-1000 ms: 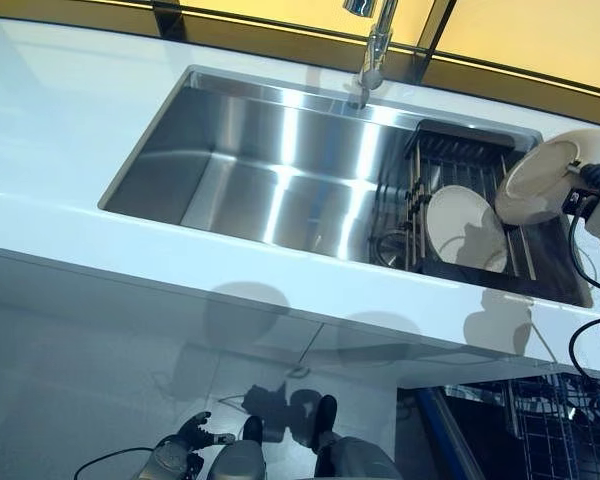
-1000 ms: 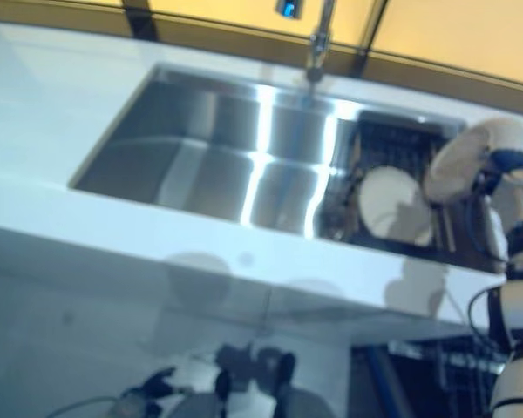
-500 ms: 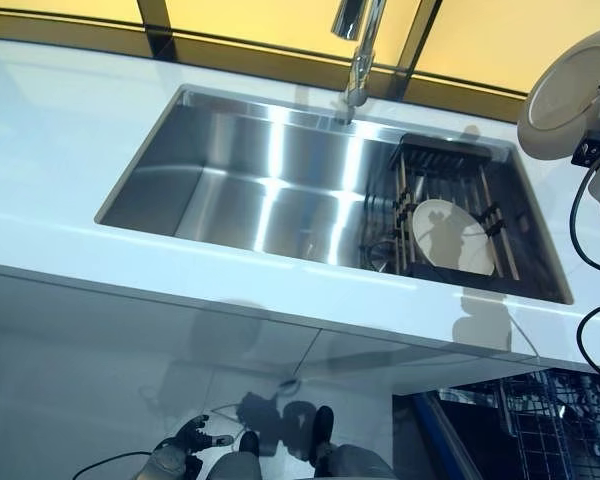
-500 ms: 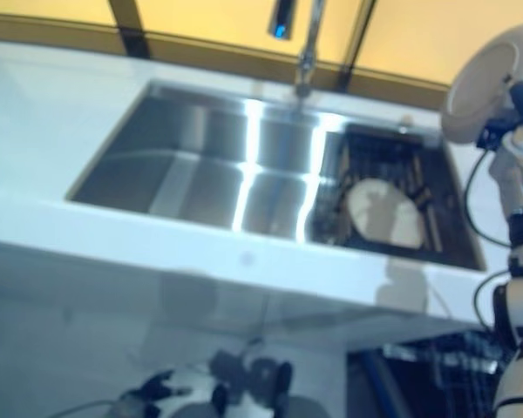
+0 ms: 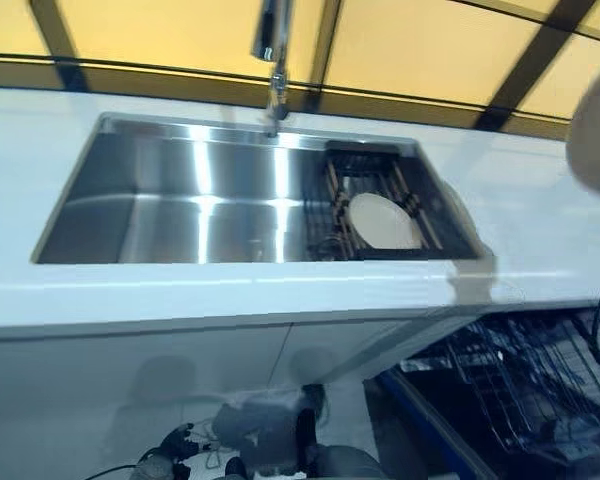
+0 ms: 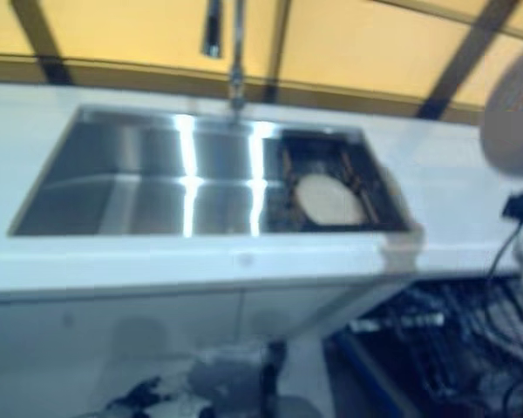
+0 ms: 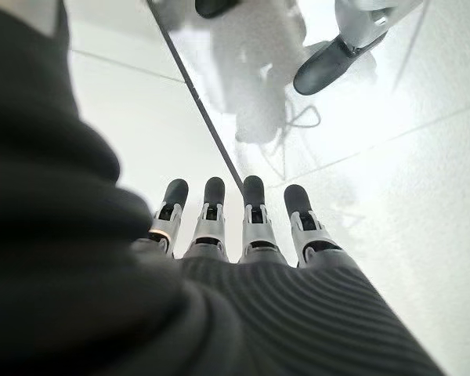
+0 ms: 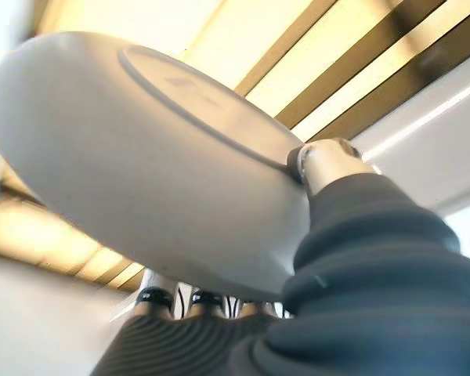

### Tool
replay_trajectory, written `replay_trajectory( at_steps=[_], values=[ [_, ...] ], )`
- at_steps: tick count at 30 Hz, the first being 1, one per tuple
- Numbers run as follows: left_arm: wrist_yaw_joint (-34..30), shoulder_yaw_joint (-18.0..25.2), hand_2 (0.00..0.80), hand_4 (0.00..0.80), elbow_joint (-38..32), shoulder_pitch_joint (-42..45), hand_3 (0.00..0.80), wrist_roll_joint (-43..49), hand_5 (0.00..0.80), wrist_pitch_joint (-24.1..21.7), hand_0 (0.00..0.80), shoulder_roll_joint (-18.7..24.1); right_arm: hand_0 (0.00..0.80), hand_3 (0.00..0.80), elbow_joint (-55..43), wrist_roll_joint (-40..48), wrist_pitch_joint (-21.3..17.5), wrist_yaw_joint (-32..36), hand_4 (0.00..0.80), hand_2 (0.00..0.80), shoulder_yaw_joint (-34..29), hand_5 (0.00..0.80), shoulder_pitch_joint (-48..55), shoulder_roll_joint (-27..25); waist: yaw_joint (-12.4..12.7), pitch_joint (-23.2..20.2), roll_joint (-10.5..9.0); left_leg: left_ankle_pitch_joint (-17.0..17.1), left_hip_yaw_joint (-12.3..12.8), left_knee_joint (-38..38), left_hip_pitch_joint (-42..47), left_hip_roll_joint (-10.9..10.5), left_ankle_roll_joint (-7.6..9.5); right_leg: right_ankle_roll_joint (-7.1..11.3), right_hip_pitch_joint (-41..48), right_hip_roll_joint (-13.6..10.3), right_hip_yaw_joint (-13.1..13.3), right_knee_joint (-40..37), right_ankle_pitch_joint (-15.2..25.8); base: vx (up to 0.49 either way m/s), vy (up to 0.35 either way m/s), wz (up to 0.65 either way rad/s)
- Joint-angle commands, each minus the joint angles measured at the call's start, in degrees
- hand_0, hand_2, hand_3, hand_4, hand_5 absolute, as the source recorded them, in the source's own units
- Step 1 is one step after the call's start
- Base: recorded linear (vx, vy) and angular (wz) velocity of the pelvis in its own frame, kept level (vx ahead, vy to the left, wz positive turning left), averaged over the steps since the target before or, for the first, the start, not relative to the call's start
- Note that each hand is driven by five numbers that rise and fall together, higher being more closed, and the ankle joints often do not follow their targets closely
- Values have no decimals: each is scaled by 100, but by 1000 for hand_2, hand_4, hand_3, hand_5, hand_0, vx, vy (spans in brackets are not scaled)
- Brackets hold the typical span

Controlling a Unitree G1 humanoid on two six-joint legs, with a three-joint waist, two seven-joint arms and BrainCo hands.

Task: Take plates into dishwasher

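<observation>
My right hand (image 8: 329, 160) is shut on a white plate (image 8: 141, 157), its thumb on the plate's underside and its fingers (image 8: 196, 298) under the rim. In the eye views this plate (image 6: 514, 122) hangs at the far right, above the white counter (image 5: 540, 200) and clear of the sink. A second white plate (image 5: 385, 222) leans in the dark rack (image 5: 360, 190) at the sink's right end. The open dishwasher's wire rack (image 5: 520, 390) shows below the counter at the lower right. My left hand (image 7: 251, 227) hangs low over the floor, fingers straight and holding nothing.
The steel sink (image 5: 180, 210) takes up the middle of the counter, with a tap (image 5: 273, 60) behind it. Yellow panels with dark bars (image 5: 410, 50) line the back. White cabinet fronts (image 5: 130, 370) stand under the counter's edge.
The right hand has lifted its plate off the sink rack, up and out to the right past the sink. The camera has also swung, so the whole scene has shifted left.
</observation>
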Motion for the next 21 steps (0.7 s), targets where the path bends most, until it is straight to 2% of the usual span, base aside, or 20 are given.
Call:
replay_trajectory(
  at_steps=[1, 2, 4, 6, 8, 11, 14, 21],
  values=[
    [17, 25, 0, 0, 488, -203, 0, 265, 0, -140, 0, -30, 800, 800, -466, -118, -703, 394, 800, 800, -204, 800, -4, 249, -212, 111, 71, -286, -184, 168, -124, -216, 58, 7, -62, -125, 130, 294, -408, -67, 61, -65],
    [18, 44, 0, 0, 531, -205, 0, 242, 0, -133, 0, -33, 800, 800, -493, -97, -769, 555, 800, 800, -222, 800, 142, 386, -252, 127, 57, -307, -83, 169, -91, -207, 61, 32, -114, -160, 66, 316, -339, -73, 62, -79],
    [50, 118, 0, 0, 578, -193, 0, 179, 0, -101, 0, -45, 800, 800, -422, 15, -811, 1153, 800, 800, -107, 800, 335, 662, -338, 184, 27, -322, 408, 91, 81, -133, 35, 130, -219, -358, -458, 461, -107, -117, 62, -83],
    [74, 153, 0, 0, 559, -219, 0, 185, 0, -72, 0, -38, 800, 800, -314, 8, -727, 1489, 800, 800, 86, 800, 388, 782, -363, 204, 29, -339, 750, 36, 186, -62, 19, 195, -242, -534, -783, 622, -24, -130, 12, -124],
    [47, 126, 0, 0, 522, -324, 0, 238, 0, 20, 0, -15, 800, 800, -257, -158, -629, 1618, 800, 800, 292, 800, 458, 863, -437, 162, 46, -331, 848, 19, 189, -21, 53, 194, -213, -643, -701, 698, -17, -81, -47, -92],
    [32, 13, 0, 0, 478, -443, 0, 241, 0, 30, 0, 12, 800, 800, -121, -212, -518, 1825, 800, 800, 462, 800, 581, 991, -544, 93, 115, -302, 830, 19, 130, 40, 65, 157, -122, -762, -396, 764, -99, -21, -61, -63],
    [21, -111, 0, 0, 420, -535, 0, 246, 0, 2, 0, 34, 800, 800, 111, -434, -423, 1977, 800, 800, 648, 800, 620, 1064, -571, 38, 183, -302, 844, 19, 103, 97, 22, 151, 88, -839, -295, 506, -214, 22, -99, -21],
    [-50, -299, 0, 0, 302, -626, 0, 392, 0, -93, 0, 93, 800, 800, 444, -1638, -302, 1629, 800, 800, 1076, 800, 486, 928, -534, -5, 262, -317, 729, 19, 66, 203, -29, 158, 268, -631, -12, 124, -494, 68, -186, -2]
  ],
)
